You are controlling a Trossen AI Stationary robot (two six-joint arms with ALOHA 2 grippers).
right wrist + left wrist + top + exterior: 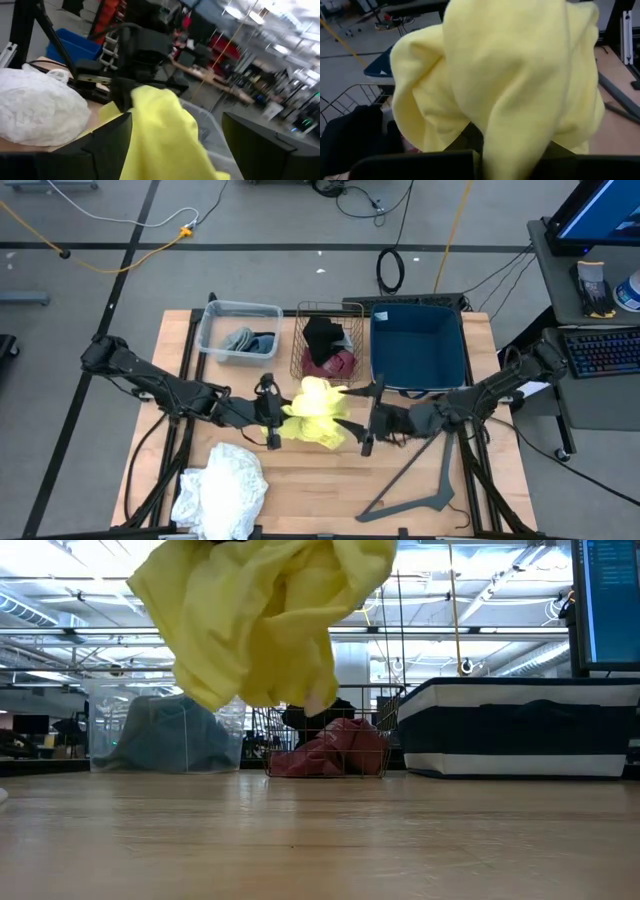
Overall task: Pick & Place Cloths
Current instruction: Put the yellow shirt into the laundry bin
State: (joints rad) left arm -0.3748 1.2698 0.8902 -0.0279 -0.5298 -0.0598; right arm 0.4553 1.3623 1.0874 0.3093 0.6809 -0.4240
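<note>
The yellow cloth (315,413) hangs bunched above the table's middle, clear of the wood in the low view (260,610). My left gripper (274,416) reaches in from the left and is shut on it; the cloth fills the left wrist view (510,75) and covers the fingers. My right gripper (366,421) is open at the cloth's right side, and in the right wrist view (175,130) a fold of the cloth (160,135) lies between its spread fingers. The white cloth (220,492) lies heaped at the near left edge. My left gripper pinches a bunched end of the yellow cloth (135,96), coming in level from the table's left. The cloth is lifted clear, drapes over the fingers and hangs slack below them; how many layers are held is hidden. My right gripper: I cannot tell whether its fingers touch the cloth.
A clear plastic bin (238,330) holds grey and teal cloths. A wire basket (327,340) holds black and maroon cloths. A dark blue bin (418,345) stands at the far right. A grey hanger (420,485) lies near right. Bare wood shows at the near middle.
</note>
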